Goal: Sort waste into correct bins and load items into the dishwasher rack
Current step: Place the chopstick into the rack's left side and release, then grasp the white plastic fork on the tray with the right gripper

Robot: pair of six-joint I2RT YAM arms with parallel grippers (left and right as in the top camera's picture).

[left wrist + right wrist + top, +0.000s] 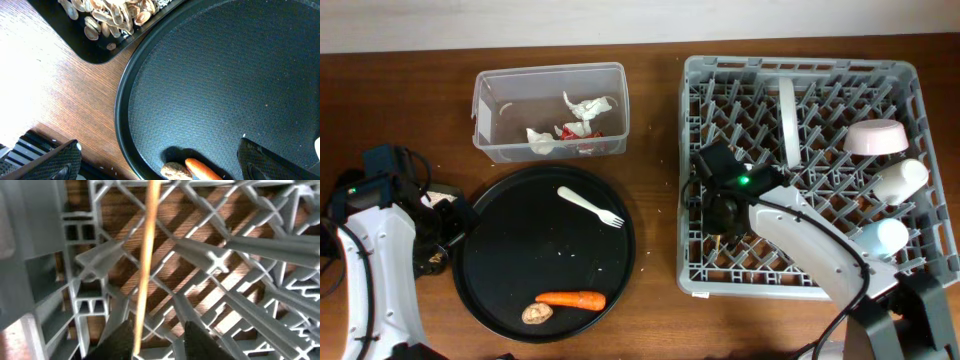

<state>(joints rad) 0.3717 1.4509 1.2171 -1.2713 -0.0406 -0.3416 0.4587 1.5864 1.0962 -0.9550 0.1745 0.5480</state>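
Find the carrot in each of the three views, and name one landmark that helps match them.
Overhead: carrot lies low on the round tray, near its front rim.
Left wrist: carrot at the bottom edge, just right of centre, partly cut off.
Right wrist: not in it; only rack and chopstick show.
Shared landmark: the brown lump beside the carrot's end, in the overhead and left wrist views.

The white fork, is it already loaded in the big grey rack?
No, the white fork lies on the round black tray, outside the grey rack.
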